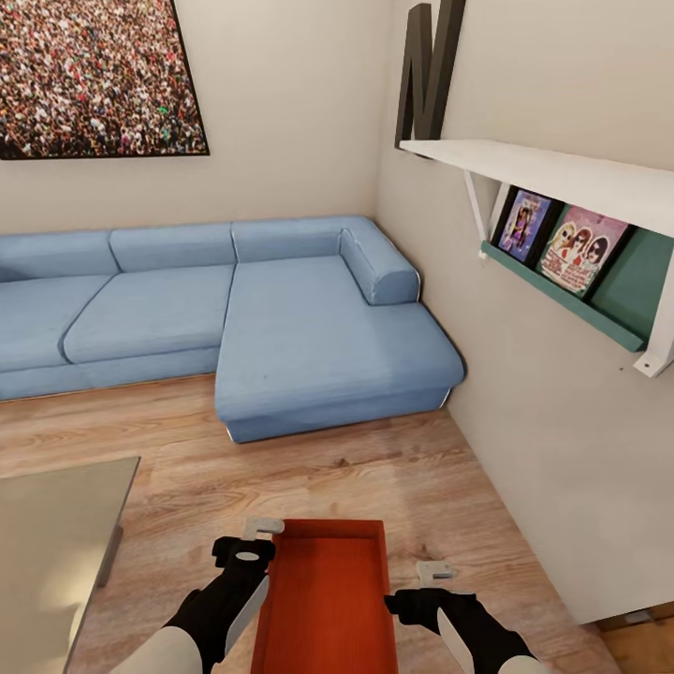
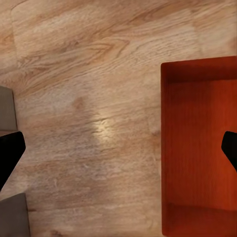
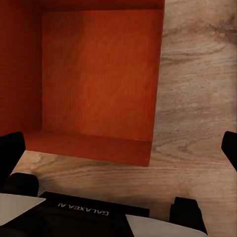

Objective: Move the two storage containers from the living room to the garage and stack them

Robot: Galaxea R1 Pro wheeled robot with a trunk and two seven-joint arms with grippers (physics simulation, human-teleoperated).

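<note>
- Head view: set high, facing forward and down into a room corner. Takes in the blue sofa [image 1: 234,318], the wall shelf [image 1: 562,178], the wood-plank floor [image 1: 374,477] and, at its lower edge, both arms either side of an orange-red container [image 1: 328,599].
- Left wrist view: looks straight down, close above the floor [image 2: 89,98]; the container [image 2: 197,148] lies at one side of the picture, dark fingertips [image 2: 10,153] at the edges.
- Right wrist view: looks steeply down, nearer still, into the container [image 3: 98,74], floor [image 3: 197,98] beside it.
- Shared: all three views cover the same container and adjoining planks.
</note>
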